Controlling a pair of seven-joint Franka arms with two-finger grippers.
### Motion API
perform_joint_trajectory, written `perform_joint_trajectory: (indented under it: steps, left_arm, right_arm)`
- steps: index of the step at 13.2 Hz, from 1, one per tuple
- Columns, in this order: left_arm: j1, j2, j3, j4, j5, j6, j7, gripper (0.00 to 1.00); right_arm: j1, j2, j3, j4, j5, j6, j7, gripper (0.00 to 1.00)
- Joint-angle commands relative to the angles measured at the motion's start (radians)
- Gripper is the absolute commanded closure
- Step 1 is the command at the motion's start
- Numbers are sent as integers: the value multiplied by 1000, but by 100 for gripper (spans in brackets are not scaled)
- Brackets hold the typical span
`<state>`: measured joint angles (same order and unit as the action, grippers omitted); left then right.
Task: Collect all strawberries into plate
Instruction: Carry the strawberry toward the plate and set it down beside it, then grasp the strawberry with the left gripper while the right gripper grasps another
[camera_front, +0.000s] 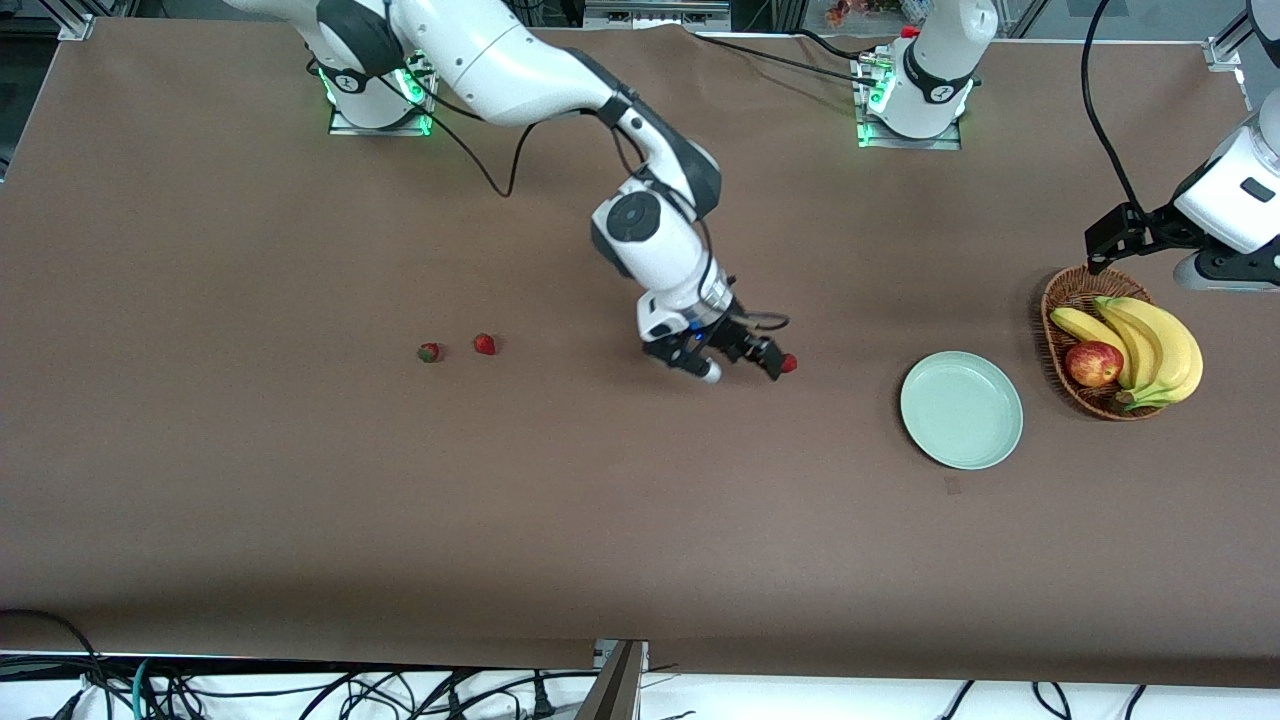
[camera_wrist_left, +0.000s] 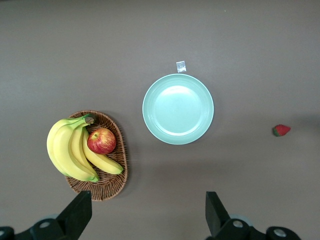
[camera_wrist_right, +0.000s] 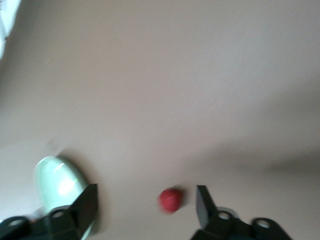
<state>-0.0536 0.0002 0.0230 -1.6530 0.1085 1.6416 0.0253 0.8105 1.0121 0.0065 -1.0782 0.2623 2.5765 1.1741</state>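
Observation:
Three strawberries lie on the brown table. One (camera_front: 789, 363) is beside the fingertips of my right gripper (camera_front: 745, 372). The two others (camera_front: 429, 352) (camera_front: 485, 344) lie together toward the right arm's end. The right wrist view shows the right gripper (camera_wrist_right: 146, 200) open and low, with that strawberry (camera_wrist_right: 170, 200) on the table between its fingers, untouched. The mint-green plate (camera_front: 961, 410) is bare and also shows in the right wrist view (camera_wrist_right: 57, 185). My left gripper (camera_front: 1105, 245) waits open, high beside the basket. Its wrist view (camera_wrist_left: 147, 210) shows the plate (camera_wrist_left: 178, 109) and one strawberry (camera_wrist_left: 281, 130).
A brown wicker basket (camera_front: 1060, 300) with bananas (camera_front: 1150, 345) and a red apple (camera_front: 1093, 363) stands beside the plate toward the left arm's end. It also shows in the left wrist view (camera_wrist_left: 107, 187). A small tag (camera_wrist_left: 181, 66) lies by the plate's rim.

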Motion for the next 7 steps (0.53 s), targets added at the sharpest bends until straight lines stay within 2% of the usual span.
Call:
perform_joint_trajectory:
  steps: [1, 3, 5, 7]
  left_arm:
    - [1, 12, 0, 30, -15, -23, 10, 0]
    - [3, 14, 0, 30, -50, -23, 8, 0]
    - [-12, 24, -2, 27, -56, -31, 7, 0]
    - [-28, 78, -35, 30, -125, -104, 12, 0]
  right_arm:
    - [-111, -72, 9, -3, -52, -236, -198, 0]
    - [-169, -118, -46, -17, -54, -397, -382, 0]
    - [-177, -150, -169, -58, -52, -537, -581, 0]
    - [-177, -202, -262, -182, -54, -573, -747, 0]
